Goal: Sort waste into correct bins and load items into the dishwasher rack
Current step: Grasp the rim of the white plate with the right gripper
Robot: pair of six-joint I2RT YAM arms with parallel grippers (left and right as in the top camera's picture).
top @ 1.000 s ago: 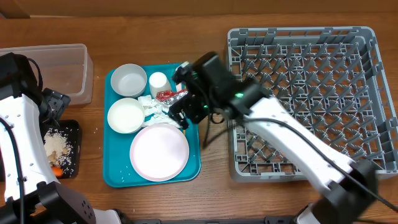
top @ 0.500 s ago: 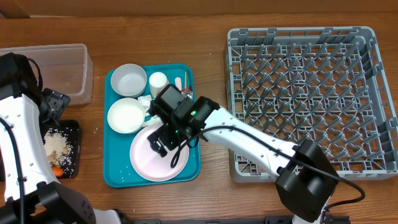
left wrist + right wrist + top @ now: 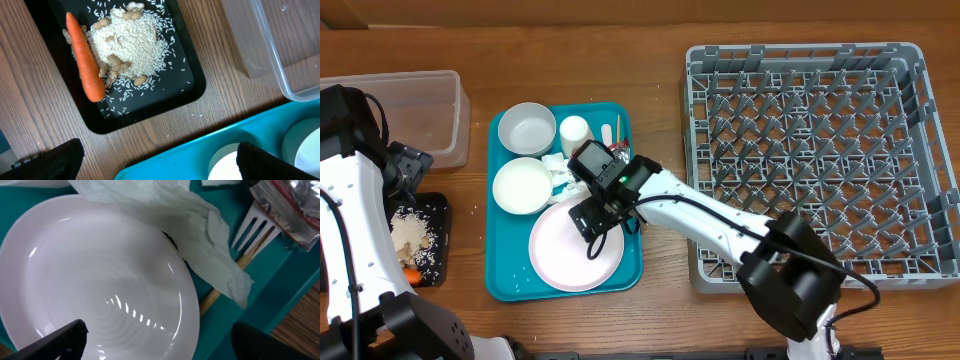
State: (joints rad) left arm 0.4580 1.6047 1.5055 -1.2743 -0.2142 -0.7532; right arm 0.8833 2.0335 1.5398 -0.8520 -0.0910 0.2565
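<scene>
Two claws, both spread apart: right claw (image 3: 160, 340) hovered over the pink plate (image 3: 90, 280) on the teal tray (image 3: 510, 285), apparently lining up a grasp; left claw (image 3: 160, 162) waited above the black tray (image 3: 195, 85) holding carrot (image 3: 85, 65) and rice (image 3: 132, 45)

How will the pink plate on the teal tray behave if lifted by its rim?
Probably stiff and slippery: the pink plate shows glossy highlights. Lying flat, it likely won't roll. The napkin over its edge may drag along.
</scene>
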